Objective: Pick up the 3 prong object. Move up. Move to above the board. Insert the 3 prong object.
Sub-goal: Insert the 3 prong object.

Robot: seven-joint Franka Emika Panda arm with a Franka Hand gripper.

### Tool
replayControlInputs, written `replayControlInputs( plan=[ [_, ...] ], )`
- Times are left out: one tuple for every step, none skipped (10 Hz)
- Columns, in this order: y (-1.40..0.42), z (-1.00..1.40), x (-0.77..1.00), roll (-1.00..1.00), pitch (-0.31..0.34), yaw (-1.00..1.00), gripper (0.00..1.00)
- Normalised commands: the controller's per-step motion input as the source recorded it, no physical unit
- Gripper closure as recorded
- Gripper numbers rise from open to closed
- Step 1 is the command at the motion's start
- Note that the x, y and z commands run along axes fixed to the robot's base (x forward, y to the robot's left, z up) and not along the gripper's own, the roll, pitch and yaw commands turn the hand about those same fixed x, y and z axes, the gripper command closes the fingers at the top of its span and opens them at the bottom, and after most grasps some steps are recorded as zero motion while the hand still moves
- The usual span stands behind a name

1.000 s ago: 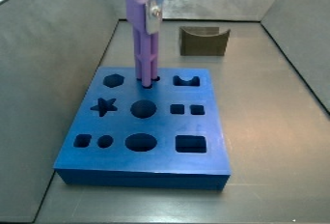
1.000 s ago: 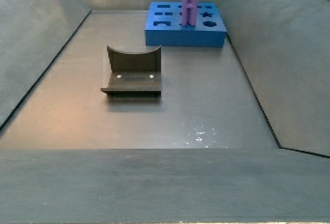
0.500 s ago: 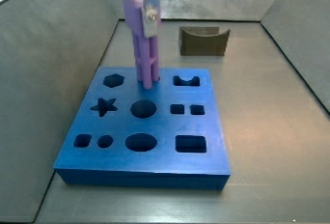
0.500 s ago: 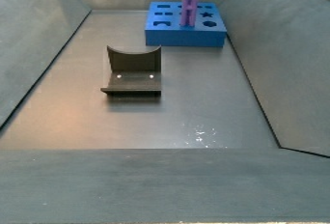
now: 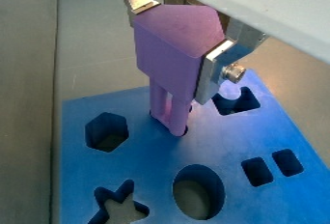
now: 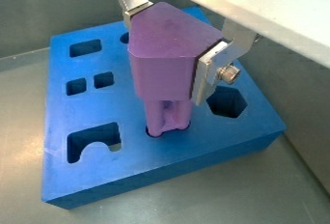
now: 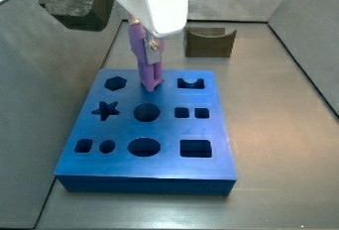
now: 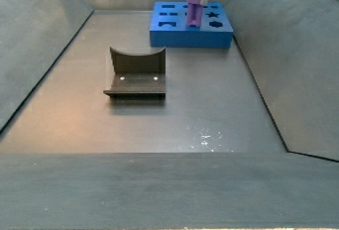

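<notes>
1. We have the gripper (image 5: 178, 37) directly above the board (image 5: 296, 199), its fingers (image 5: 214, 66) pinching the blocky head of the 3 prong object (image 5: 175, 54).
2. In both wrist views the legs of the 3 prong object (image 6: 165, 59) meet the board (image 6: 77, 184) at a hole between the hexagon cut-out (image 5: 106, 130) and the notched cut-out; we judge the insertion step to be in hand.
3. In a side view the 3 prong object (image 7: 145, 56) stands upright over the rear row of the board (image 7: 146, 170).
4. The next move, in our judgement, calls for a straight descent until the head seats, then a release.
5. The prong tips are hidden, so seating depth cannot be read. The olive-brown block (image 8: 135, 73) rests well apart on the tabletop (image 8: 146, 125).
</notes>
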Motion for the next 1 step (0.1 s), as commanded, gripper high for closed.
replayControlInputs(
  plan=[
    [0.00,0.00,0.00,0.00,0.000,0.00,1.00]
  ],
)
